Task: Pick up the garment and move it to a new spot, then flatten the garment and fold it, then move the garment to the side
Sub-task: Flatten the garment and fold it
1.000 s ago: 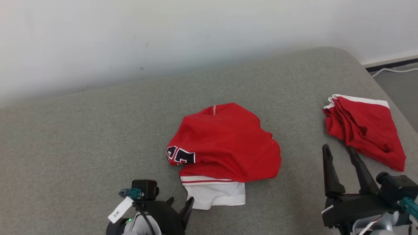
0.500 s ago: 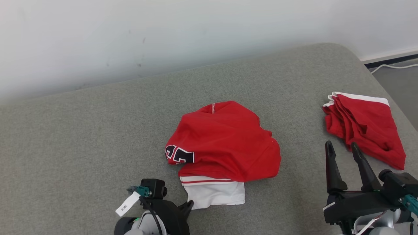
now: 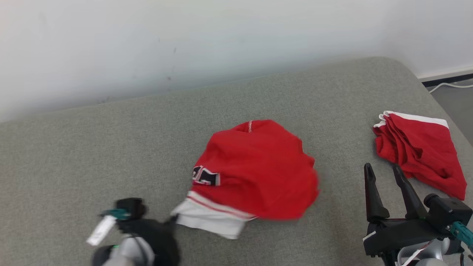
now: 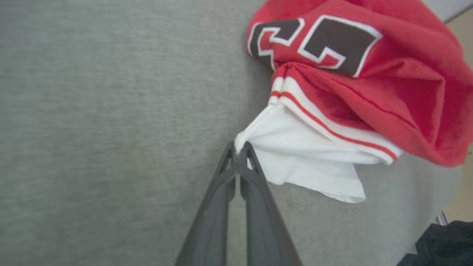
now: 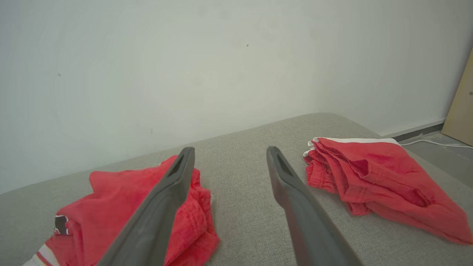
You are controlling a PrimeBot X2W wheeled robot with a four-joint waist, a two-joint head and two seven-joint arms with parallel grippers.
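The red garment (image 3: 258,170) is found heaped at the middle of the grey cushion (image 3: 92,140), its white hem corner pinched in the closed left gripper (image 4: 239,147) on the near-left side. Its bulk is seen to lie rightward of that grip; the right gripper (image 3: 382,173) is held open, empty, toward the cushion's right end

A plain, bare room, more home than workshop.
A grey fabric-covered pad (image 3: 111,147) with a rounded corner, like a mattress or couch seat, sits along a scuffed white wall (image 3: 184,44). A red garment (image 3: 258,166) lies crumpled on it. A white cable (image 3: 454,85) trails over the grey floor (image 3: 458,107) by the baseboard (image 3: 447,78).
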